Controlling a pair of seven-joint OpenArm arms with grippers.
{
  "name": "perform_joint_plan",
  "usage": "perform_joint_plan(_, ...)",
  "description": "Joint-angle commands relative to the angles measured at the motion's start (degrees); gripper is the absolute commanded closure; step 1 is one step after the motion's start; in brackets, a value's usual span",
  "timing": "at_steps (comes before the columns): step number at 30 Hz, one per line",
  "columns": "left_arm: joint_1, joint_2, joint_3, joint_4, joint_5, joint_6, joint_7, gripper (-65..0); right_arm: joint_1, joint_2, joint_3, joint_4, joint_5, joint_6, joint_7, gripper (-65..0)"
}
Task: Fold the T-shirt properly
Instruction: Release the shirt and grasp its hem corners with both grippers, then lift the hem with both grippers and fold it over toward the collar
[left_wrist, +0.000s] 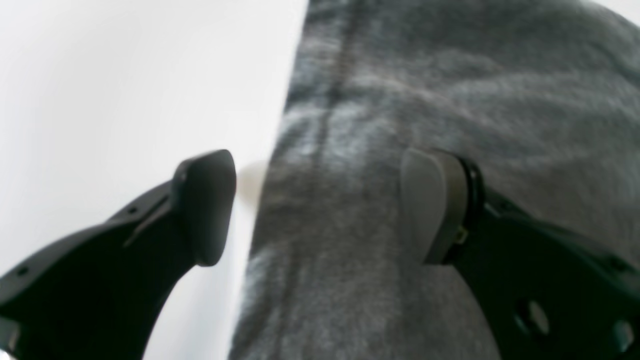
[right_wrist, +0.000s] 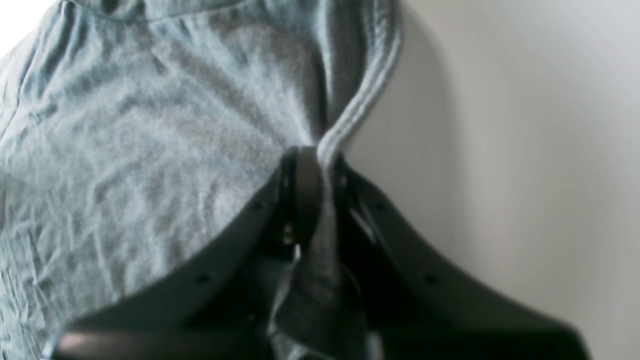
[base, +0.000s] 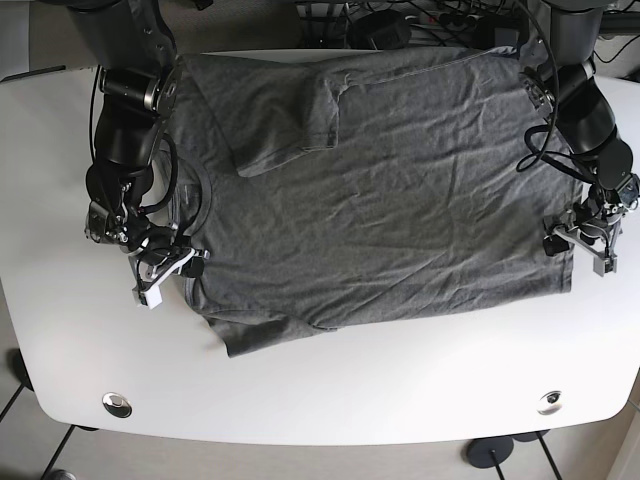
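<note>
A dark grey T-shirt (base: 400, 200) lies spread on the white table (base: 330, 400), collar toward the left, one sleeve (base: 285, 130) folded over the body. My right gripper (base: 188, 262) is at the shirt's left edge below the collar. In the right wrist view this right gripper (right_wrist: 320, 160) is shut on a pinch of fabric beside a ribbed edge (right_wrist: 362, 107). My left gripper (base: 580, 243) is at the shirt's right edge. In the left wrist view that left gripper (left_wrist: 320, 207) is open and straddles the shirt's edge (left_wrist: 270, 175), one finger over bare table, the other over cloth.
Both arms reach in from the back corners of the table. Cables and dark equipment (base: 420, 20) sit behind the far edge. Round metal fittings (base: 117, 403) mark the front corners. Bare table surrounds the shirt on the left, right and front.
</note>
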Motion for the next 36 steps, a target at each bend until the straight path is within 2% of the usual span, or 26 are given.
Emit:
perform_joint_plan(1,-0.6,1.2,1.8,-0.2,0.1,-1.1,3.0,-38.6,1.3,0.7,0.0,1.0,-0.1,0.2,0.0,-2.1)
perform_joint_plan(5,-3.4,1.8,5.2,-2.8,0.2,-0.9,2.6,-24.3,1.3,0.7,0.0,1.1,0.4,0.28,0.0,-2.1)
perform_joint_plan(7,-5.9,1.8,5.4,-5.3,0.6,-0.9,-0.1,-12.1,1.2,0.5,0.0,3.1,0.2,0.28,0.0,-2.1)
perform_joint_plan(10,-7.2,1.4,5.1,-7.9,0.5,-0.9,-2.1,-1.3,-0.1,0.4,0.0,5.6,0.5,0.28,-0.1,-2.1)
perform_joint_plan(14,-6.9,1.5,4.8,-3.1,0.2,-1.5,-1.3,-1.1,-1.1,0.2,0.0,8.9,0.6,0.37,-0.6,-1.7)
perform_joint_plan(15,-5.6,1.7,4.8,0.6,0.1,-1.6,0.4,-1.1,-2.2,0.2,0.0,10.8,0.6,0.37,-1.3,-1.6)
perform_joint_plan(18,-0.7,3.3,2.8,17.1,0.1,-5.1,7.7,-1.0,-6.2,-0.1,0.2,21.4,0.6,2.31,-5.7,-1.6)
perform_joint_plan(23,0.2,4.9,1.7,29.4,0.2,-6.0,14.1,-1.0,-7.4,-0.5,0.3,31.2,0.6,2.66,-10.5,-1.6)
perform_joint_plan(29,-9.9,4.8,4.3,33.2,0.2,-6.0,19.8,-1.0,4.0,3.1,0.0,31.1,0.6,2.66,-14.5,-1.6)
perform_joint_plan(32,-17.0,4.8,6.7,33.1,0.4,-6.0,20.2,-1.0,12.1,4.7,-0.1,30.9,0.3,2.66,-17.1,-1.6)
perform_joint_plan(36,-27.4,4.7,11.0,33.0,0.6,-6.0,20.2,-1.0,26.2,7.5,-2.5,23.7,0.6,2.66,-19.2,-1.6)
